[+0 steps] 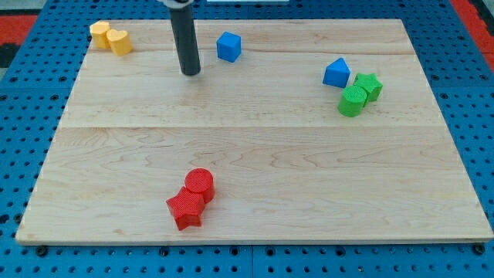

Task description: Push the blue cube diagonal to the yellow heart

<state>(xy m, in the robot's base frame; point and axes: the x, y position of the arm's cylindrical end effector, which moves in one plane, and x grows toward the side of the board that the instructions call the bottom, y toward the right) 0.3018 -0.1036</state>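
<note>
The blue cube sits near the view's top, a little left of centre. Two yellow blocks touch at the top left corner: the right one looks like the yellow heart, and the left one has a shape I cannot make out. My tip rests on the board just left of and slightly below the blue cube, with a small gap between them. The yellow pair lies well to the left of the tip.
A blue triangular block sits at the right, next to a green star and a green cylinder. A red cylinder touches a red star near the bottom. The wooden board lies on a blue pegboard.
</note>
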